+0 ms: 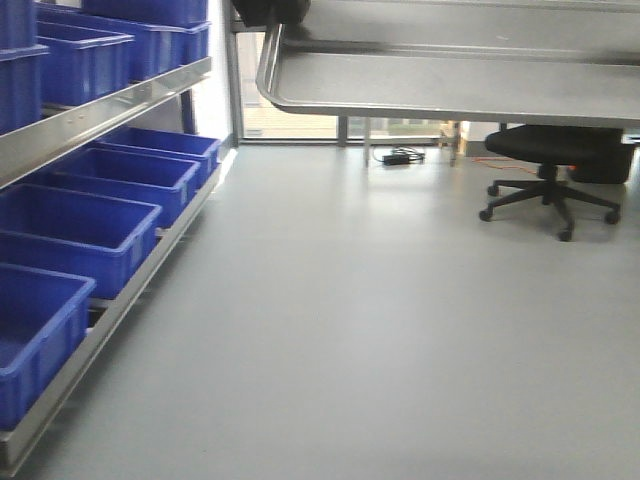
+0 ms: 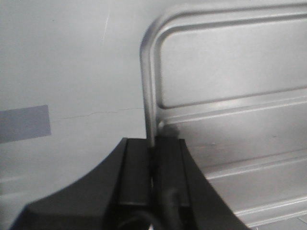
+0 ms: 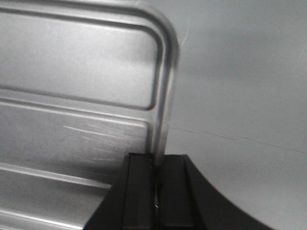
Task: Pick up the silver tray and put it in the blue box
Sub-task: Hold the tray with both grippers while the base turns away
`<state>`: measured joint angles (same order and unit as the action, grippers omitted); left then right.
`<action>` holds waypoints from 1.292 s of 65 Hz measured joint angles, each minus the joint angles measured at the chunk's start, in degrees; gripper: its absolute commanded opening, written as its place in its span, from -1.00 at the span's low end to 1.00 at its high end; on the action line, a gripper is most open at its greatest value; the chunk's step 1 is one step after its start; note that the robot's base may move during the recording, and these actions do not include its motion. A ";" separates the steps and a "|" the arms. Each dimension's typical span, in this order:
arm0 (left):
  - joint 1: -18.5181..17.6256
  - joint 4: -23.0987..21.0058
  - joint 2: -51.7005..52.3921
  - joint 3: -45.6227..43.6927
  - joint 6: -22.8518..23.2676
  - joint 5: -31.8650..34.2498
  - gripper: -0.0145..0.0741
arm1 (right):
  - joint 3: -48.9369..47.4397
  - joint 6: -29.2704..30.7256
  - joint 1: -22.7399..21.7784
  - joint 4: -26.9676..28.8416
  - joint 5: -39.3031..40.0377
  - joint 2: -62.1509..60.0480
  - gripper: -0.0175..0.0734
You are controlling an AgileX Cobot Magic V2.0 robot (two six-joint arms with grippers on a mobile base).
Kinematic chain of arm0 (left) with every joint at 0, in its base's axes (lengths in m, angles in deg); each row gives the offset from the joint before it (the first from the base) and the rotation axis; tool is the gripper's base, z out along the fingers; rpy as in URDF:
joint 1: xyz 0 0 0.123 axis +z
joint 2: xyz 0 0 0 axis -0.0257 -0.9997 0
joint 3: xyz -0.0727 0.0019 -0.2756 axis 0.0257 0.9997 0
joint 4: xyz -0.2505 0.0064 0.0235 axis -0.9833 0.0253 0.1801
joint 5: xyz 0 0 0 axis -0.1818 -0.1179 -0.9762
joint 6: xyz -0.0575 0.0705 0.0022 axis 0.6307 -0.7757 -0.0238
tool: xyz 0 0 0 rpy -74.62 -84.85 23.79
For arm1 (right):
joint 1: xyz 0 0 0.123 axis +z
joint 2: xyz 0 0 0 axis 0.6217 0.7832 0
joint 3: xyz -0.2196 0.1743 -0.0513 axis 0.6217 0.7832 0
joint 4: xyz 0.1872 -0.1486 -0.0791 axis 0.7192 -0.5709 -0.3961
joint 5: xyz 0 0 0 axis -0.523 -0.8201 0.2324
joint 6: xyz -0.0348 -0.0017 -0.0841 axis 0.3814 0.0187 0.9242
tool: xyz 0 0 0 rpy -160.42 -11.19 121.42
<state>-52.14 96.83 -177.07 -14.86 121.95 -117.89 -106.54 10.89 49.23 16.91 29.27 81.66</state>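
Observation:
The silver tray is held up across the top of the front view, with its upper side towards me. In the left wrist view my left gripper is shut on the rim of the silver tray, one finger on each side of its left edge. My right gripper is shut on the right-hand rim of the silver tray in the same way. The ridged base shows in both wrist views, above grey floor. Several blue bins line a rack at the left. I cannot tell which of them, if any, is the blue box.
A metal rack with two shelves of blue bins runs along the left side. A black office chair stands at the back right. A dark device with a cable lies on the floor by the window. A grey tape patch marks the floor.

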 measured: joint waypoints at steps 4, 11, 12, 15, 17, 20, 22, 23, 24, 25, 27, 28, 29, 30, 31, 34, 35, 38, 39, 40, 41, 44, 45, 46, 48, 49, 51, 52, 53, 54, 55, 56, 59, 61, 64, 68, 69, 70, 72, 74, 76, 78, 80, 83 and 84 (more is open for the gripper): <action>0.00 0.00 0.00 0.00 0.00 0.00 -0.89 | 0.00 0.00 0.00 0.00 0.00 0.00 -0.49; 0.00 0.00 0.00 0.00 0.00 0.00 -0.89 | 0.00 0.00 0.00 0.00 0.00 0.00 -0.49; 0.00 0.00 0.00 0.00 0.00 0.00 -0.89 | 0.00 0.00 0.00 0.00 0.00 0.00 -0.49; 0.00 0.00 0.00 0.00 0.00 0.00 -0.89 | 0.00 0.00 0.00 0.00 0.00 0.00 -0.49; 0.00 0.00 0.00 0.00 0.00 0.00 -0.89 | 0.00 0.00 0.00 0.00 0.00 0.00 -0.49; 0.00 0.00 0.00 0.00 0.00 0.00 -0.89 | 0.00 0.00 0.00 0.00 0.00 0.00 -0.49; 0.00 0.00 0.00 0.00 0.00 0.00 -0.89 | 0.00 0.00 0.00 0.00 0.00 0.00 -0.49; 0.00 0.00 0.00 0.00 0.00 0.00 -0.89 | 0.00 0.00 0.00 0.00 0.00 0.00 -0.49; 0.00 0.00 0.00 0.00 0.00 0.00 -0.89 | 0.00 0.00 0.00 0.00 0.00 0.00 -0.49; 0.00 0.00 0.00 0.00 0.00 0.00 -0.89 | 0.00 0.00 0.00 0.00 0.00 0.00 -0.49; 0.00 0.00 0.00 0.00 0.00 0.00 -0.89 | 0.00 0.00 0.00 0.00 0.00 0.00 -0.49; 0.00 0.00 0.00 0.00 0.00 0.00 -0.89 | 0.00 0.00 0.00 0.00 0.00 0.00 -0.49; 0.00 0.00 0.00 0.00 0.00 0.00 -0.89 | 0.00 0.00 0.00 0.00 0.00 0.00 -0.49; 0.00 0.00 0.00 0.00 0.00 0.00 -0.89 | 0.00 0.00 0.00 0.00 0.00 0.00 -0.49; 0.00 0.00 0.00 0.00 0.00 0.00 -0.89 | 0.00 0.00 0.00 0.00 0.00 0.00 -0.49; 0.00 0.00 0.00 0.00 0.00 0.00 -0.89 | 0.00 0.00 0.00 0.00 0.00 0.00 -0.49; 0.00 0.00 0.00 0.00 0.00 0.00 -0.89 | 0.00 0.00 0.00 0.00 0.00 0.00 -0.49; 0.00 0.00 0.00 0.00 0.00 0.00 -0.89 | 0.00 0.00 0.00 0.00 -0.12 0.00 -0.49; 0.00 0.00 0.00 0.00 0.00 0.00 -0.89 | 0.00 0.00 0.00 0.00 -0.12 0.00 -0.49; 0.00 -0.10 0.00 0.00 0.00 0.00 -0.89 | 0.00 0.00 0.00 0.00 -0.12 0.00 -0.49; 0.00 -0.10 0.00 0.00 0.00 0.00 -0.89 | 0.00 0.00 0.00 0.00 -0.12 0.00 -0.49; 0.00 -0.10 0.00 0.00 0.00 0.00 -0.89 | 0.00 0.00 0.00 0.00 -0.26 0.00 -0.49; 0.00 -0.10 0.00 0.00 0.00 0.00 -0.89 | 0.00 0.00 0.00 0.00 -0.29 0.00 -0.49; 0.00 -0.10 0.00 0.00 0.00 0.00 -0.89 | 0.00 0.00 0.00 0.00 -0.38 0.00 -0.49; 0.00 -0.21 0.00 0.00 0.00 -0.11 -0.89 | 0.00 0.00 0.00 0.00 -0.38 0.00 -0.49; 0.00 -0.21 0.00 0.00 0.00 -0.10 -0.89 | 0.00 0.00 0.00 0.00 -0.38 0.00 -0.49; 0.00 -0.21 0.00 0.00 0.00 -0.10 -0.89 | 0.00 0.00 0.00 0.00 -0.38 0.00 -0.49; 0.00 -0.21 0.00 0.00 0.00 -0.10 -0.89 | 0.00 0.00 0.00 0.00 -0.38 0.00 -0.49; 0.00 -0.21 0.00 0.00 0.00 -0.10 -0.89 | 0.00 0.00 0.00 0.00 -0.38 0.00 -0.49; 0.00 -0.21 0.00 0.00 0.00 -0.10 -0.89 | 0.00 0.00 0.00 0.00 -0.38 0.00 -0.49; 0.00 -0.21 0.00 0.00 0.00 -0.10 -0.89 | 0.00 0.00 0.00 0.00 -0.38 0.00 -0.49; 0.00 -0.21 0.00 0.00 0.00 -0.10 -0.89 | 0.00 0.00 0.00 0.00 -0.38 0.00 -0.49; 0.00 -0.21 0.00 0.00 0.00 -0.10 -0.89 | 0.00 0.00 0.00 0.00 -0.38 0.00 -0.49; 0.00 -0.21 0.00 0.00 0.00 -0.10 -0.89 | 0.00 0.00 0.00 0.00 -0.38 0.00 -0.49; 0.00 -0.21 0.00 0.00 0.00 -0.10 -0.89 | 0.00 0.00 0.00 0.00 -0.38 0.00 -0.49; 0.00 -0.21 0.00 0.00 0.00 -0.10 -0.89 | 0.00 0.00 0.00 0.00 -0.38 0.00 -0.49; 0.00 -0.21 0.00 0.00 0.00 -0.10 -0.89 | 0.00 0.00 0.00 0.00 -0.38 0.00 -0.49; 0.00 -0.21 0.00 0.00 0.00 -0.10 -0.89 | 0.00 0.00 0.00 0.00 -0.38 0.00 -0.49; 0.00 -0.21 0.00 0.00 0.00 -0.10 -0.89 | 0.00 0.00 0.00 0.00 -0.38 0.00 -0.49; 0.00 -0.21 0.00 0.00 0.00 -0.10 -0.89 | 0.00 0.00 0.00 0.00 -0.38 0.00 -0.49; 0.00 -0.33 0.00 0.00 0.00 -0.10 -0.89 | 0.00 0.00 0.00 0.00 -0.38 0.00 -0.49; 0.00 -0.33 0.00 0.00 0.00 -0.10 -0.89 | 0.00 0.00 0.00 0.00 -0.38 0.00 -0.49; 0.00 -0.43 0.00 0.05 0.00 -0.10 -0.89 | 0.00 0.00 0.00 0.00 -0.38 0.00 -0.49; 0.00 -0.43 0.00 0.05 0.00 -0.10 -0.89 | 0.00 0.00 0.00 0.00 -0.41 0.00 -0.49; 0.00 -0.43 0.00 0.05 0.00 -0.10 -0.89 | 0.00 0.00 0.00 0.00 -0.41 0.00 -0.49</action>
<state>-52.14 96.40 -177.07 -14.81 121.95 -118.00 -106.54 10.89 49.23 16.91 28.86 81.66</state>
